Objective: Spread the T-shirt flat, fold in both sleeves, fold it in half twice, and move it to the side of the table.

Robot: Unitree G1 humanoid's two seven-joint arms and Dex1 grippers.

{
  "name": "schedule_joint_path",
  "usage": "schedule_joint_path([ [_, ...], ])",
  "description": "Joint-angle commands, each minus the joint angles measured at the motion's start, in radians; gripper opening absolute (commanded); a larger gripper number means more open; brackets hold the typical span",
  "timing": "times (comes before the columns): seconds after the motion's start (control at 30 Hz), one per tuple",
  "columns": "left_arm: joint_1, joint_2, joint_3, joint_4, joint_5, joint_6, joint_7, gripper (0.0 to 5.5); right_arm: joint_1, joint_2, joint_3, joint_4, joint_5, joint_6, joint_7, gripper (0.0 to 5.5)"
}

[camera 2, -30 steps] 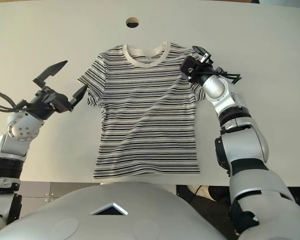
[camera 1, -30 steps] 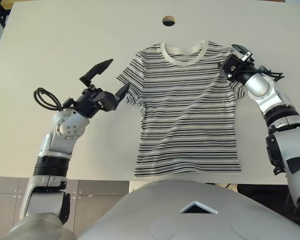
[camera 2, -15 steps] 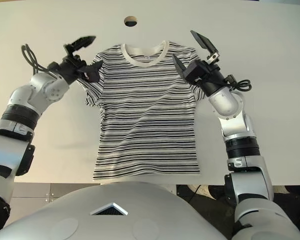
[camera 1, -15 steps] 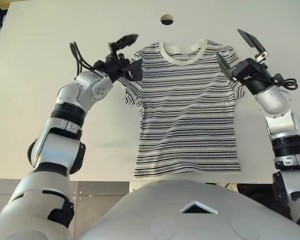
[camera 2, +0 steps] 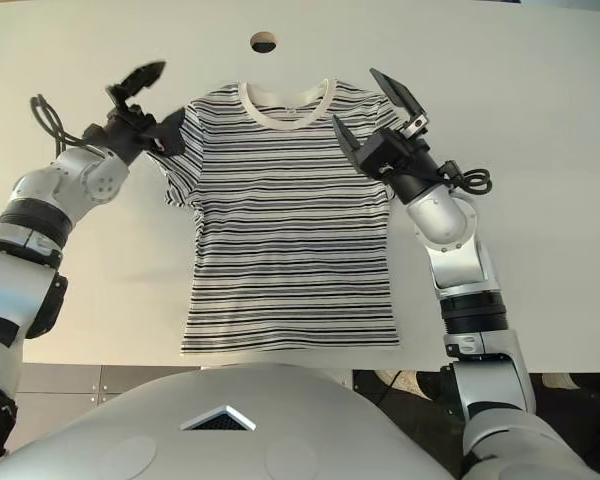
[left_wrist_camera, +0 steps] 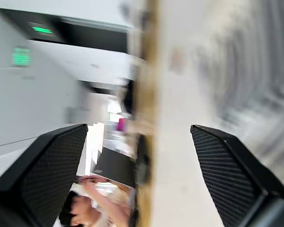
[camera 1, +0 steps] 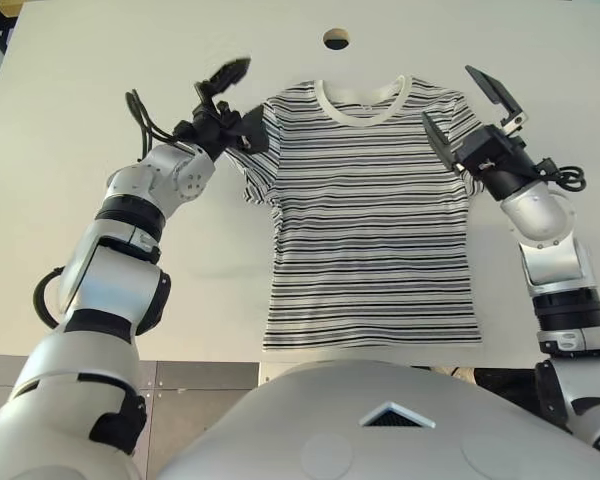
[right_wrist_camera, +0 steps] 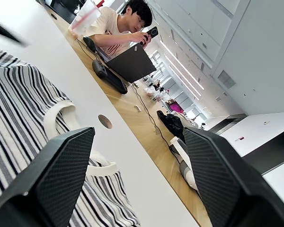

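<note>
Left gripper (camera 1: 246, 102): fingers spread wide, holding nothing. It hangs at the outer edge of the left sleeve, near the shoulder. A second ago it sat lower and farther out, beside the sleeve hem. Half a second ago it was slightly farther in over the shoulder.

Right gripper (camera 1: 447, 93): fingers also wide apart and empty, raised over the right shoulder. A second ago it was low on that shoulder with the fingers already apart.

Cannot tell whether the left gripper's lower finger touches the cloth. The left wrist view is smeared, with the stripes showing only as a grey blur. The right gripper and forearm cover part of the right sleeve.

The black-and-white striped T-shirt with a cream collar (camera 1: 370, 210) lies spread flat in the middle of the white table (camera 1: 100, 60). Its left sleeve is a little rumpled. The collar points away from the robot, toward a round hole (camera 1: 336, 39) in the tabletop, and the hem lies close to the near edge. The long axis runs near to far.
</note>
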Motion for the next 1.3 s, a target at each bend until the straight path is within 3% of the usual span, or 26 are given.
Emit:
schedule_joint_path([
  [0.03, 0.125, 0.085, 0.084, -0.214, -0.047, 0.007, 0.051, 4.04, 0.009, 0.000, 0.007, -0.014, -0.009, 0.006, 0.016, 3.46],
  [0.13, 0.237, 0.173, 0.141, -0.388, -0.029, 0.090, 0.013, 4.04, 0.023, -0.002, 0.018, -0.019, -0.016, -0.001, 0.022, 3.46],
  [0.37, 0.412, 0.321, 0.086, -0.465, 0.058, 0.206, -0.224, 4.04, 0.047, -0.013, 0.016, -0.039, -0.033, -0.019, 0.020, 3.46],
  [0.6, 0.211, 0.185, -0.047, -0.202, 0.172, 0.198, -0.188, 4.04, 0.049, -0.004, 0.019, -0.033, -0.054, -0.053, -0.007, 3.46],
  [0.8, 0.132, 0.151, -0.135, -0.048, 0.211, 0.163, -0.149, 4.04, 0.067, -0.010, 0.019, -0.034, -0.061, -0.064, -0.007, 3.46],
  [1.03, 0.175, 0.225, -0.224, -0.149, 0.209, 0.003, -0.246, 4.04, 0.062, 0.003, 0.030, -0.029, -0.064, -0.061, -0.002, 3.46],
  [1.3, 0.146, 0.188, -0.225, -0.134, 0.203, 0.042, -0.238, 4.04, 0.060, 0.011, 0.034, -0.014, -0.063, -0.058, -0.005, 3.46],
])
